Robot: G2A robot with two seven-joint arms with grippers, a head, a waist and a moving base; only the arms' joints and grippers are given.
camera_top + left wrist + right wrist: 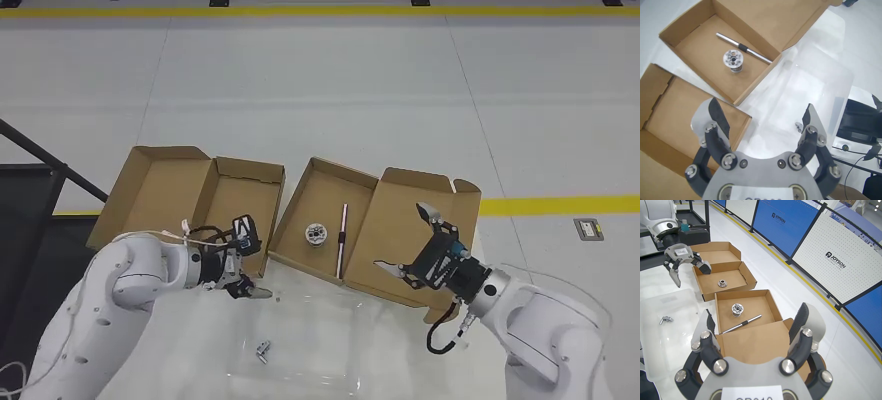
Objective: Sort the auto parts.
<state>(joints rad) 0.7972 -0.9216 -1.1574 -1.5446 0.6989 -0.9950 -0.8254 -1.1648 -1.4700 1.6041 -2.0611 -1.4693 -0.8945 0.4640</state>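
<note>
Left hand (246, 287): released, fingers spread, nothing held. I hold it left of centre in the top view, over the near edge of the left cardboard box (248, 172). A flanged hub (721, 283) lies in that box.

Right hand (404, 240): also released and empty, at centre right over the open lid of the right cardboard box (322, 195). That box holds a spool-shaped part (316, 234) with a metal rod (342, 240) just beside it.

A small bracket (263, 350) lies in the clear tray (320, 335) at lower centre on the white worktop (400, 350).
</note>
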